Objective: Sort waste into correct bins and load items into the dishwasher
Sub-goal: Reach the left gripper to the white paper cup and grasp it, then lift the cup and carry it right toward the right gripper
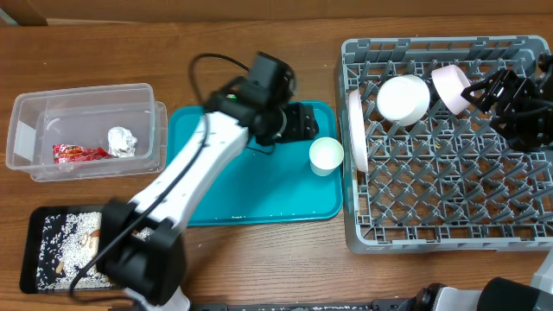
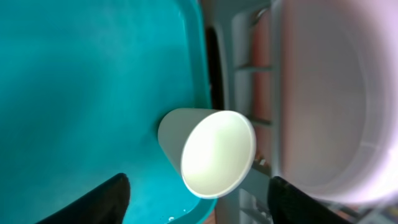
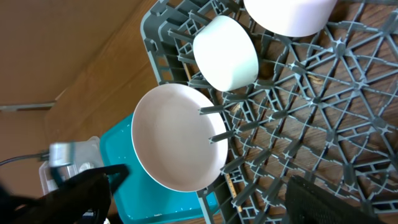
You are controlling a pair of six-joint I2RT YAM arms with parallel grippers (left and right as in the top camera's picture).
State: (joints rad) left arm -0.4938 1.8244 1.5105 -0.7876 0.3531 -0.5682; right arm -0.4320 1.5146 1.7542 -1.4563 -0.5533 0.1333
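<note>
A white paper cup [image 1: 326, 155] stands upright at the right edge of the teal tray [image 1: 216, 199]. It is near the lower centre of the left wrist view [image 2: 208, 152], mouth toward the camera. My left gripper [image 1: 302, 125] is open and empty just left of the cup, its fingers [image 2: 199, 208] apart on either side of it. The grey dish rack [image 1: 449, 233] holds an upright white plate [image 1: 354, 130], a white bowl [image 1: 403, 98] and a pinkish bowl [image 1: 449, 85]. My right gripper [image 1: 480, 92] hovers open and empty over the rack's far right, and the plate [image 3: 177, 137] and bowl [image 3: 227, 53] show between its fingers [image 3: 211, 199].
A clear bin [image 1: 86, 125] at the left holds a red wrapper [image 1: 78, 153] and a foil ball [image 1: 121, 140]. A black tray [image 1: 60, 246] with white crumbs sits at the front left, partly under my left arm. The rack's right half has open slots.
</note>
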